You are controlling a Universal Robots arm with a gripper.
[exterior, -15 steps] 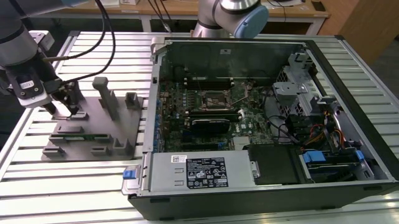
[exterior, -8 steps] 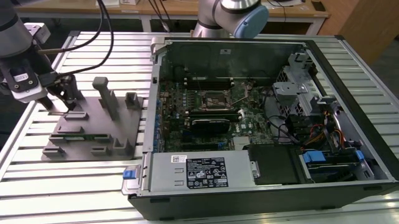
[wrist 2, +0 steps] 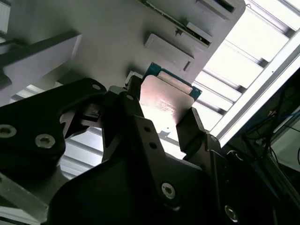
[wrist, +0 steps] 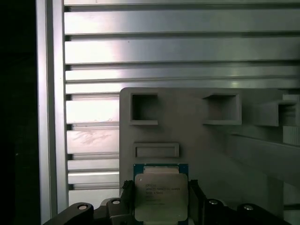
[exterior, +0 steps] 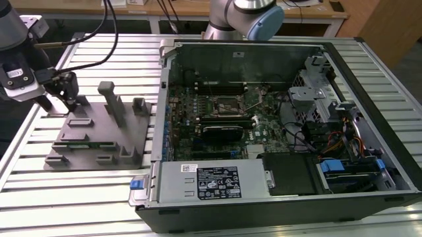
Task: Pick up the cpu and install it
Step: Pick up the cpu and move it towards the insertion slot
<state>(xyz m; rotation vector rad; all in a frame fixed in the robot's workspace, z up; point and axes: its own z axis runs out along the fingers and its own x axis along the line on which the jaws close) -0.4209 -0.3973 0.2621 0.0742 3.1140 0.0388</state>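
Gripping the cpu (wrist: pixel 161 194) by two sides, the hand (wrist: pixel 160 185) hangs over the grey tray (wrist: pixel 197 136) on the worktop (exterior: pixel 72 200).

cpu (wrist: pixel 161 196) at edge of fixture plate (exterior: pixel 99 132), computer case (exterior: pixel 277 210) at exterior view's right

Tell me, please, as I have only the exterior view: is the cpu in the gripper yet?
Observer: Yes. In both wrist views the cpu sits between the fingers, which press on two opposite edges.
Operator: Which face is towards the wrist?
Observer: Its silvery metal top, with the green board edge showing around it.
Operator: Where is it on the fixture?
Observer: Close to one edge of the grey fixture, beside a small raised rectangular frame.
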